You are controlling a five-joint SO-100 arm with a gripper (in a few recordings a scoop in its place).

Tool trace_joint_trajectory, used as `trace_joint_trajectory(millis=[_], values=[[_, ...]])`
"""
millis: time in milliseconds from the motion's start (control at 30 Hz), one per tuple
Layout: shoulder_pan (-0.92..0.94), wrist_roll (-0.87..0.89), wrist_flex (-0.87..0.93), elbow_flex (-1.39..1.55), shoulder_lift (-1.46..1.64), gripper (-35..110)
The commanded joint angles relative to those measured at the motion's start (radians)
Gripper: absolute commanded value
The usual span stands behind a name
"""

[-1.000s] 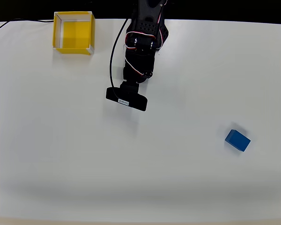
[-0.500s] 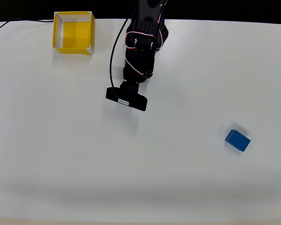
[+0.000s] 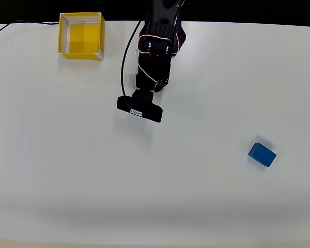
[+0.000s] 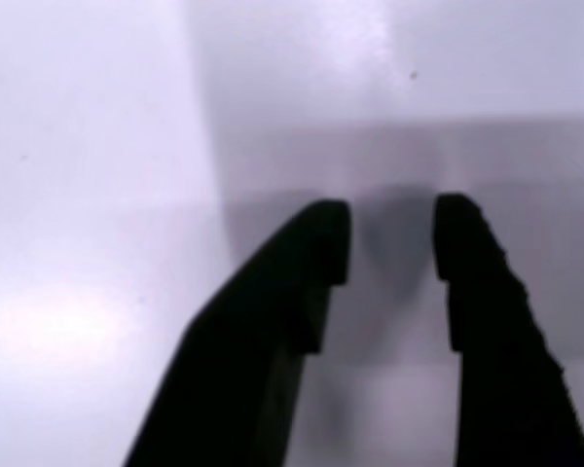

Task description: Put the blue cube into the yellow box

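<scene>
from the overhead view i read the box (image 3: 81, 35) at the upper left of the worktop (image 3: 67, 175), close to the far edge. it is square and open-topped, with thin white-edged walls and a yellow floor, and i see nothing inside it.

the cube (image 3: 262, 154) lies on the worktop at the lower right, well apart from the box and from the arm (image 3: 157, 46). it is a solid, slightly oblong bright-blue block with plain matte faces, turned at an angle to the worktop edges.

the arm is black, with red and white wires looped at its joints and a black cable trailing down its left side. a flat black bar (image 3: 140, 109) sits at its lower end and carries a small white label; i cannot read the writing.

in the wrist view the end effector (image 4: 389, 238) is released: two dark fingers (image 4: 311, 253) stand apart with a clear gap, holding nothing, over the plain white, faintly glossy worktop surface.
</scene>
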Motion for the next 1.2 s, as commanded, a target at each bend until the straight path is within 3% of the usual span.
trace_joint_trajectory(millis=[0, 167, 400, 767, 900, 1167], values=[[-0.014, -0.028, 0.014, 0.026, 0.017, 7], [-0.021, -0.078, -0.041, 0.002, -0.028, 16], [-0.123, 0.015, -0.235, -0.348, -0.419, 30], [-0.272, 0.064, -0.517, -0.753, -0.811, 33], [-0.341, 0.098, -0.575, -0.868, -0.922, 44], [-0.469, 0.089, -0.658, -1.074, -1.147, 51]])
